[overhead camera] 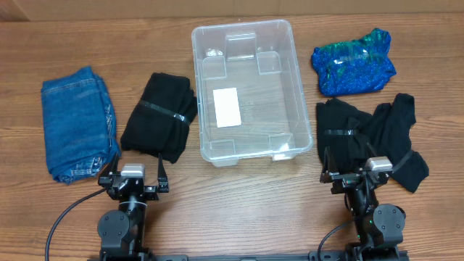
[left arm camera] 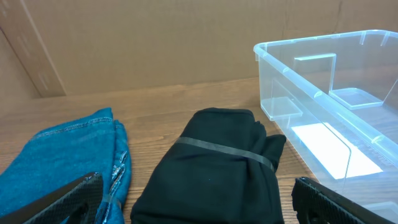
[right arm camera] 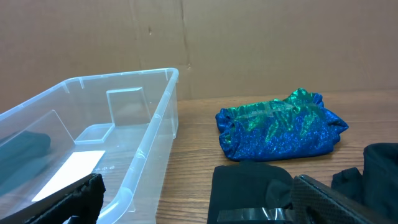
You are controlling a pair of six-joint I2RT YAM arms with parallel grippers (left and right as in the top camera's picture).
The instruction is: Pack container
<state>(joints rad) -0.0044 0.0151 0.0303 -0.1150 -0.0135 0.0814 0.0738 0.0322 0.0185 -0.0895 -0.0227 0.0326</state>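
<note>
Pincers sit nearest the robot. The left pincer and right pincer both have their jaws spread wide and hold nothing.

Just ahead of the left one lies a black bundle cinched by a band, with folded jeans further left. Ahead of the right one sprawls a loose black garment.

Between the two piles stands the container, upright and open-topped on the tabletop. It shows nothing inside but the white label on its floor. Beyond the garment lies a blue sequined bundle, and a cardboard wall closes off the far side.

The likeliest trouble is the sprawling garment. Pinched at one point it would probably trail, catch on the rim and hang half outside. A grip on the band alone could let the black bundle slide out. The clear bin looks light, so a sideways nudge from cloth or finger might skid it.

Room is tight at the walls. The black bundle lies just beside the left wall, perhaps touching, and the garment lies just beside the right near corner. The bare tabletop in front of the container gives free room for moving, as does the space above its open top.
</note>
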